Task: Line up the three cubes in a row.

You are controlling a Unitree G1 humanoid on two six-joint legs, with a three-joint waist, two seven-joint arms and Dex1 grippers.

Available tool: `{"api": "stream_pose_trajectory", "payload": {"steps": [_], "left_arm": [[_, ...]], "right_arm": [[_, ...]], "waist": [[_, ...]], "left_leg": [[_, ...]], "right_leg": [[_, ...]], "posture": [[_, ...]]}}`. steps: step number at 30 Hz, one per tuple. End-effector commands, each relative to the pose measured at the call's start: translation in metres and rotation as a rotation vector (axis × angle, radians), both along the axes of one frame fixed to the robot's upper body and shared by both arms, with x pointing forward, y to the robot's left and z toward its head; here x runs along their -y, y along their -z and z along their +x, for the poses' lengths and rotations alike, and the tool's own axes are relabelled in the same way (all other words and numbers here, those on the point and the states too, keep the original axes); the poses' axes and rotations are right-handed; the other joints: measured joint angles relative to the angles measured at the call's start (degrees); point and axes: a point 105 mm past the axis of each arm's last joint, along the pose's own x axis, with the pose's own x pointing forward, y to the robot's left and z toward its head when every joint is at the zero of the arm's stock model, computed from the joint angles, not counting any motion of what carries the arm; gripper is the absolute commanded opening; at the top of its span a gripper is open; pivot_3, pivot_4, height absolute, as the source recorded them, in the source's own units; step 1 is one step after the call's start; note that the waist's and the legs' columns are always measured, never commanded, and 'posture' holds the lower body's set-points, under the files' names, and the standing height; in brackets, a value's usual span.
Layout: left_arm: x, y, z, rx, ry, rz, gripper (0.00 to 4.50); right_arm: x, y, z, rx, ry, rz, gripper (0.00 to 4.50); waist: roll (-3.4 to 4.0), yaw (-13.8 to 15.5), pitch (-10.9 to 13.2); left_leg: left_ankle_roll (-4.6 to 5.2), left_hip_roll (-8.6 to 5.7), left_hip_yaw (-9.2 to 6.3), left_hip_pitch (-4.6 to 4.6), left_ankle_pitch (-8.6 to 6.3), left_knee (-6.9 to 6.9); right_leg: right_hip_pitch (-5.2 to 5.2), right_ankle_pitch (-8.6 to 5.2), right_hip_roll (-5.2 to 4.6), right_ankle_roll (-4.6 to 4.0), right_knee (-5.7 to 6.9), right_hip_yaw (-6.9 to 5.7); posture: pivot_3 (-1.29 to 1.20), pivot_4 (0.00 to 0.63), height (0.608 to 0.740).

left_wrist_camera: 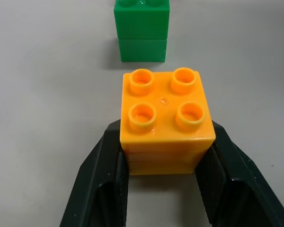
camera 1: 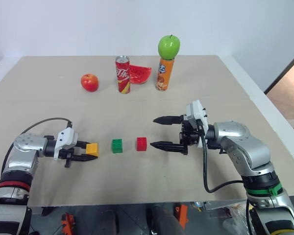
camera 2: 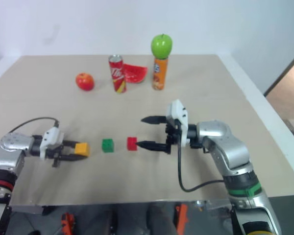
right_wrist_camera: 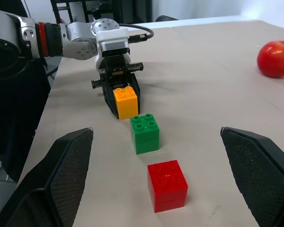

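Three cubes sit in a row: yellow-orange cube (camera 1: pixel 92 149) squeezed by left gripper (camera 1: pixel 84 151), green cube (camera 1: pixel 117 146), red cube (camera 1: pixel 141 144) beside the wide-open, empty right gripper (camera 1: pixel 159 132).

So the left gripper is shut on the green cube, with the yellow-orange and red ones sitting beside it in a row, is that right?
Not quite. The left gripper is shut on the yellow-orange cube, not the green one; the left wrist view shows its fingers clamping that cube's sides. The green cube and the red cube sit free beside it in a row.
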Motion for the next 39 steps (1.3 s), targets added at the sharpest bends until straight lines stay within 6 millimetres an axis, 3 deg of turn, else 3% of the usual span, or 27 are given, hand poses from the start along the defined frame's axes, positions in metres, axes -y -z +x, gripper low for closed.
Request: {"api": "stream_pose_trajectory", "payload": {"steps": [1, 4, 6, 12, 23, 29, 32, 39], "left_arm": [[0.001, 0.002, 0.002, 0.017, 0.010, 0.031, 1.34], [0.000, 0.004, 0.004, -0.006, -0.001, 0.045, 1.34], [-0.001, 0.003, 0.005, -0.002, -0.009, 0.052, 2.40], [-0.004, -0.007, 0.008, 0.032, -0.035, 0.042, 4.39], [-0.014, -0.044, -0.015, 0.050, -0.113, -0.031, 4.45], [-0.012, -0.087, -0.009, 0.081, -0.334, -0.239, 4.45], [-0.023, -0.101, 0.004, 0.149, -0.535, -0.345, 4.45], [-0.043, -0.073, 0.010, 0.233, -0.933, -0.372, 4.45]], "right_arm": [[0.000, -0.011, -0.006, 0.058, -0.014, 0.007, 4.50], [0.000, -0.011, -0.006, 0.056, -0.015, 0.006, 4.50], [0.000, -0.010, -0.006, 0.055, -0.015, 0.005, 4.50], [-0.001, -0.010, -0.006, 0.056, -0.019, 0.006, 4.50], [-0.003, -0.010, -0.004, 0.057, -0.028, 0.015, 4.50], [-0.002, -0.017, 0.002, 0.068, -0.009, 0.047, 4.50], [0.004, -0.020, 0.014, 0.113, 0.075, 0.056, 4.50], [0.033, -0.010, 0.045, 0.163, 0.316, 0.054, 4.50]], "waist": [[0.00, 0.0, 0.0], [0.00, 0.0, 0.0], [0.00, 0.0, 0.0], [0.00, 0.0, 0.0], [0.02, -0.1, 0.0], [0.02, -0.1, 0.0], [0.02, -0.1, 0.0], [0.00, -0.1, 0.0]], "left_leg": [[0.00, 0.00, 0.00, 0.00, 0.00, 0.02], [0.00, -0.02, 0.00, 0.00, 0.00, 0.04], [0.01, -0.02, 0.00, 0.03, 0.01, 0.05], [0.02, -0.01, 0.01, 0.02, 0.01, 0.04], [0.08, 0.19, -0.01, -0.02, -0.05, -0.09], [0.06, 0.21, 0.00, 0.00, -0.04, -0.06], [0.06, 0.20, 0.00, 0.02, -0.04, -0.07], [0.05, 0.17, 0.06, 0.05, -0.05, -0.10]], "right_leg": [[0.00, 0.01, 0.00, 0.01, 0.00, 0.00], [0.02, 0.02, -0.02, 0.03, 0.00, 0.01], [0.04, 0.04, -0.02, 0.05, 0.01, 0.01], [0.02, 0.02, 0.00, 0.04, 0.01, 0.02], [-0.09, -0.16, 0.11, -0.12, 0.03, -0.05], [-0.06, -0.11, 0.11, -0.09, 0.03, -0.06], [-0.05, -0.11, 0.10, -0.09, 0.03, -0.05], [-0.04, -0.10, 0.07, -0.11, 0.02, 0.04]], "posture": [[0.00, 0.150, 0.740], [0.00, 0.150, 0.740], [0.00, 0.150, 0.740], [0.00, 0.150, 0.740], [0.00, 0.150, 0.740], [0.00, 0.150, 0.740], [0.00, 0.150, 0.740], [0.00, 0.150, 0.740]]}}
